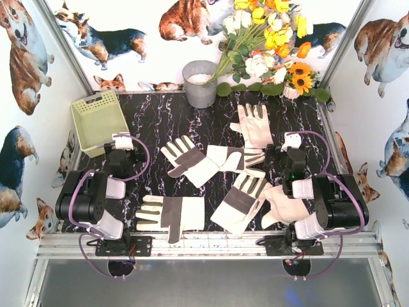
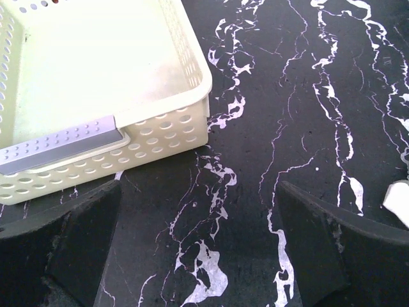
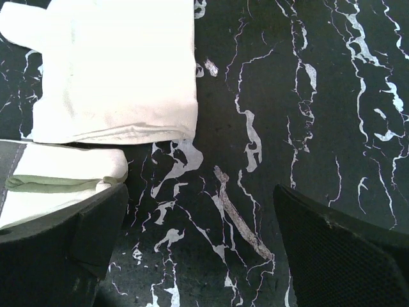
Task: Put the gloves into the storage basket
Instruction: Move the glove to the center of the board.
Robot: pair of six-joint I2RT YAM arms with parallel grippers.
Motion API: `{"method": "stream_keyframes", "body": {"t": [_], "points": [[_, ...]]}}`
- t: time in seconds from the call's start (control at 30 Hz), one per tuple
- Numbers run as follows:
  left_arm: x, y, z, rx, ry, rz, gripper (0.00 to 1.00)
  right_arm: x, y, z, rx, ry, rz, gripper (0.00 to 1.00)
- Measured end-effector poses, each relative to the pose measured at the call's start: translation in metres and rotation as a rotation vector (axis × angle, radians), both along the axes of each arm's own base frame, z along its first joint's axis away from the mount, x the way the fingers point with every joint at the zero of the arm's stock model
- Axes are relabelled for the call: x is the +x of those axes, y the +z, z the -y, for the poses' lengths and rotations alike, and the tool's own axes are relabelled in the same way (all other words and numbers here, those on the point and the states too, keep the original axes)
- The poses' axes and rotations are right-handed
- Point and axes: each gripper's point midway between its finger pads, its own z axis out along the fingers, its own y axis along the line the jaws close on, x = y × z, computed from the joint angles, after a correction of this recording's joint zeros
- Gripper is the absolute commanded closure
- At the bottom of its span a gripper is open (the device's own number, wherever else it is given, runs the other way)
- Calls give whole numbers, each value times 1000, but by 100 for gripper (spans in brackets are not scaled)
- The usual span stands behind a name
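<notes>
Several cream-white gloves with grey-brown patches lie spread on the black marble table: one at the back (image 1: 254,125), two overlapping in the middle (image 1: 188,160) (image 1: 241,158), and three along the front (image 1: 169,214) (image 1: 239,201) (image 1: 284,204). The pale yellow-green storage basket (image 1: 99,121) stands empty at the back left. My left gripper (image 1: 123,142) is open and empty beside the basket's near right corner (image 2: 185,121), over bare table (image 2: 198,243). My right gripper (image 1: 292,141) is open and empty (image 3: 198,249), just right of the back glove's cuff (image 3: 115,70) and of a middle glove's fingertips.
A round grey metal bucket (image 1: 200,83) stands at the back centre, with a bunch of artificial flowers (image 1: 271,38) to its right. Walls with dog pictures close in the table on three sides. A metal rail (image 1: 204,243) runs along the front edge.
</notes>
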Motion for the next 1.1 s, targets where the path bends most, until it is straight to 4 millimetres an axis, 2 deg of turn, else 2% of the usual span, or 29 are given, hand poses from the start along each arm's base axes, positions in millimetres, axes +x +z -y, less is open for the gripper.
{"method": "stream_keyframes", "body": {"t": [0.27, 0.4, 0.57, 0.67, 0.77, 0.87, 0.97, 1.03, 1.1], "points": [[5, 2, -3, -12, 17, -31, 0, 0, 0, -1, 3, 9, 1, 0], [21, 33, -9, -21, 61, -6, 0, 0, 0, -2, 3, 9, 1, 0], [19, 69, -14, -42, 99, 3, 0, 0, 1, -2, 3, 10, 3, 0], [21, 94, -16, -56, 123, -50, 0, -5, 12, -5, -12, 11, 7, 0], [25, 132, -18, -91, 161, -87, 0, -9, 46, -9, -28, 15, 38, 0], [22, 163, -12, -141, 147, -110, 0, -7, 105, -3, -31, -33, 97, 0], [6, 163, 4, -212, 91, -169, 0, -17, 164, 16, 30, -177, 142, 0], [-8, 153, 15, -271, 64, -231, 0, -33, 192, 28, 88, -273, 138, 0], [-21, 143, 26, -334, 42, -290, 0, -50, 209, 35, 134, -313, 116, 0]]}}
